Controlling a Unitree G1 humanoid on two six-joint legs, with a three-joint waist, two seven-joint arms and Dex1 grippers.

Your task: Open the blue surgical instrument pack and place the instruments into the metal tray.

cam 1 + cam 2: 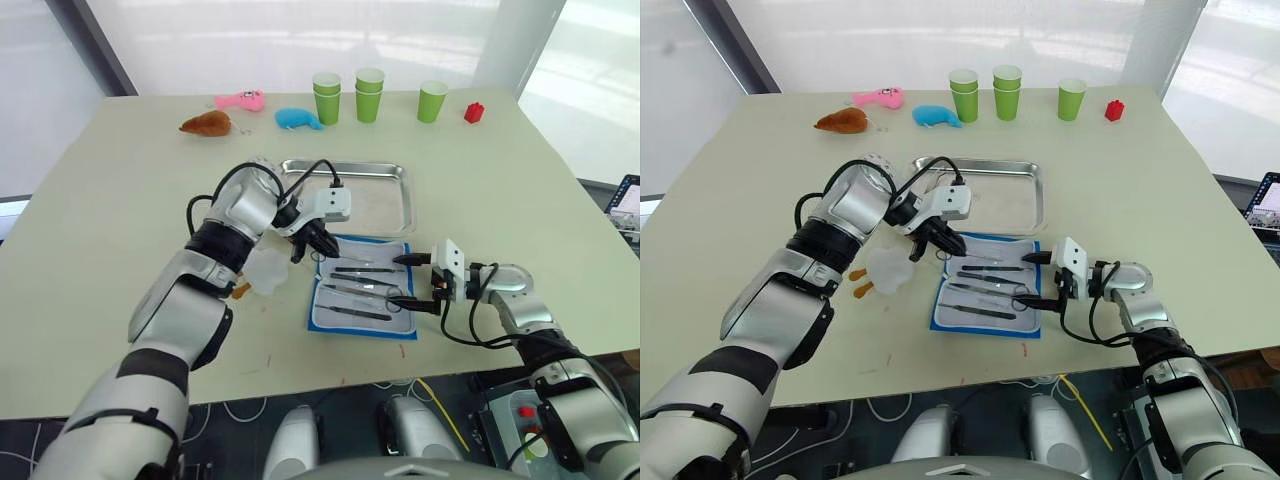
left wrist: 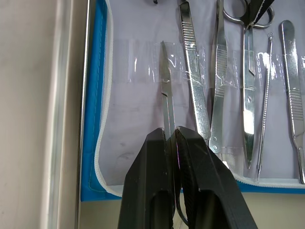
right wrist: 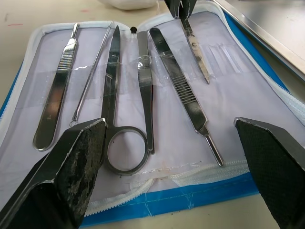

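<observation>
We've got the left end effector (image 2: 172,138) pinched shut on a thin ring-handled instrument (image 2: 167,100) at the tray-side edge of the open blue surgical instrument pack (image 1: 362,288), which lies on the surface just in front of the metal tray (image 1: 385,170). Right end effector (image 3: 171,138) wide open, nothing held, at the pack's opposite end by the scissors (image 3: 114,109). Other instruments (image 3: 178,93) sit in their pockets.

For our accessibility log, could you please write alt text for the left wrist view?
The left end effector is shut on a thin instrument lying in the open blue pack. Five more instruments lie beside it, with the tray along the pack's edge.
</observation>
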